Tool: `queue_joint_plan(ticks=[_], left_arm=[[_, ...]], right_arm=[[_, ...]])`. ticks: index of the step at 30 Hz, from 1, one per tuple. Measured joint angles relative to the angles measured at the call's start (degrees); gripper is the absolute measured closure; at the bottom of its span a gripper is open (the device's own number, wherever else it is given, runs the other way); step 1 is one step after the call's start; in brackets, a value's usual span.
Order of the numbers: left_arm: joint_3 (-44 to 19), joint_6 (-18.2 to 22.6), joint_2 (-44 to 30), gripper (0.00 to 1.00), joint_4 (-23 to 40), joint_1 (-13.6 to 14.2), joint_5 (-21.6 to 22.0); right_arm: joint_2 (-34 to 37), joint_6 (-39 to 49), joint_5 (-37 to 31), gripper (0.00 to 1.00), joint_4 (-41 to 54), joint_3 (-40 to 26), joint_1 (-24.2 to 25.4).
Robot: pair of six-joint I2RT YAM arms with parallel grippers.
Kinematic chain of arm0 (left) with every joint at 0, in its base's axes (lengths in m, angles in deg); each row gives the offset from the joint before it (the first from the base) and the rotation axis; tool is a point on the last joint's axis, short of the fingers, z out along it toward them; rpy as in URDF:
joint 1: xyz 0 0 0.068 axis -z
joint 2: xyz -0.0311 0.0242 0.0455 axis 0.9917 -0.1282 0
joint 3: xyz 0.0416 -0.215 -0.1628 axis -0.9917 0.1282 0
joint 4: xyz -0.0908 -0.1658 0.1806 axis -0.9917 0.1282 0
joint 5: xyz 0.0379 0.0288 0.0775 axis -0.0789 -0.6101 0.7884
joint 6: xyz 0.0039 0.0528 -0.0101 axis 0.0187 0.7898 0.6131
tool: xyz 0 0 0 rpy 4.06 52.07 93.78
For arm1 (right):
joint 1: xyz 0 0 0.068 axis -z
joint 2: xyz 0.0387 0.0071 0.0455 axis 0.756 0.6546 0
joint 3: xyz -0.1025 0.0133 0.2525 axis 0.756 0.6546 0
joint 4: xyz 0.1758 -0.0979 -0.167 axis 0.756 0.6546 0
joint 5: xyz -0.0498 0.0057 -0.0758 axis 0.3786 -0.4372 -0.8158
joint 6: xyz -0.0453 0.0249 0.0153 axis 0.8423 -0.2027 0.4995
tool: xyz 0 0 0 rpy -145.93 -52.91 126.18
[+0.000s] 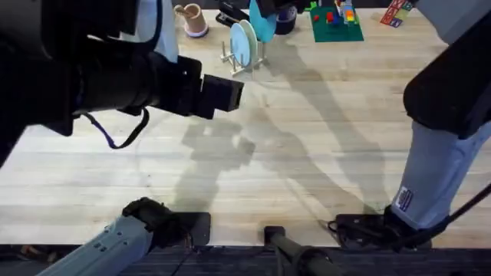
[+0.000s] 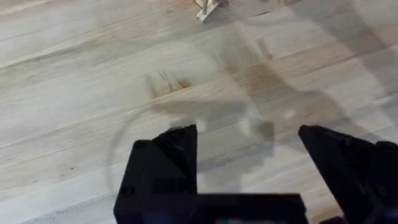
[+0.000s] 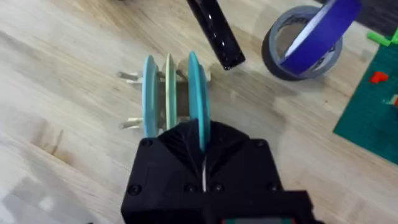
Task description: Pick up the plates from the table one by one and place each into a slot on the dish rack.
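Observation:
My right gripper (image 3: 202,134) is shut on the rim of a bright-turquoise plate (image 3: 198,87), holding it on edge at the dish rack (image 3: 129,99). It stands beside a cream plate (image 3: 169,84) and a paler blue plate (image 3: 149,93) that sit upright in the rack's slots. From overhead the turquoise plate (image 1: 261,24) hangs at the far side of the rack (image 1: 239,60), under the right gripper (image 1: 265,9). Whether its lower edge rests in a slot I cannot tell. My left gripper (image 2: 249,146) is open over bare table (image 2: 93,93), near the rack in the overhead view (image 1: 229,93).
Along the table's far edge stand a pink mug (image 1: 192,19), a black tool (image 1: 230,14), a roll of blue tape (image 3: 305,40) and a green baseplate (image 1: 336,24) with coloured bricks. The left arm looms large over the table's left part.

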Motion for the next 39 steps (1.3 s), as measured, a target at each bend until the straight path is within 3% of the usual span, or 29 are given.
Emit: queue_joint_plan(ticks=[9, 30, 39], left_arm=[[0.0, 0.0, 0.0, 0.006, 0.0, 0.0, 0.0], [0.0, 0.0, 0.0, 0.006, 0.0, 0.0, 0.03], [0.0, 0.0, 0.0, 0.006, 0.0, 0.0, 0.12]], right_arm=[[3.52, -0.43, 0.02, 0.971, -0.17, 0.0, -0.07], [3.61, -0.42, 0.02, 0.97, -0.58, -0.04, -0.11], [3.62, -0.43, 0.02, 0.902, -0.68, -0.04, -0.18]])
